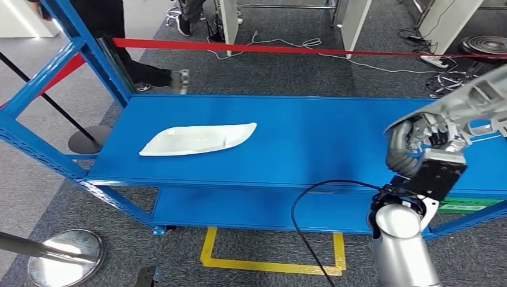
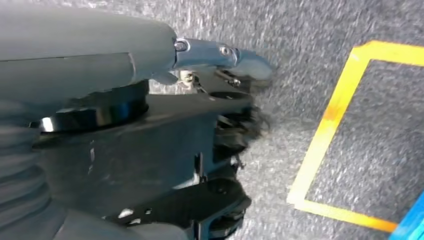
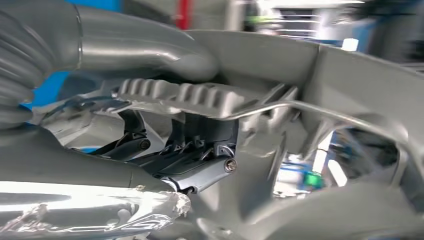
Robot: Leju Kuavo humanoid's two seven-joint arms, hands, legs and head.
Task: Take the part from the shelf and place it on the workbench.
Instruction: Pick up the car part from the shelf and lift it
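Observation:
My right hand (image 1: 418, 140) holds a grey moulded part (image 1: 472, 98) above the right end of the blue shelf (image 1: 323, 143). In the right wrist view the thumb and dark fingers (image 3: 200, 167) of my right hand (image 3: 165, 150) wrap the ribbed grey part (image 3: 350, 85). A flat white curved part (image 1: 200, 139) lies on the shelf's top level, towards its left. My left hand (image 2: 150, 125) hangs over the grey carpet with its thumb stretched out, and it holds nothing.
The shelf's blue uprights (image 1: 36, 89) rise at the left. A red barrier tape (image 1: 299, 49) runs behind the shelf, with a person's feet (image 1: 161, 76) and cables beyond. Round stand bases (image 1: 66, 257) sit on the floor at the left. Yellow floor tape (image 1: 269, 263) marks the carpet in front.

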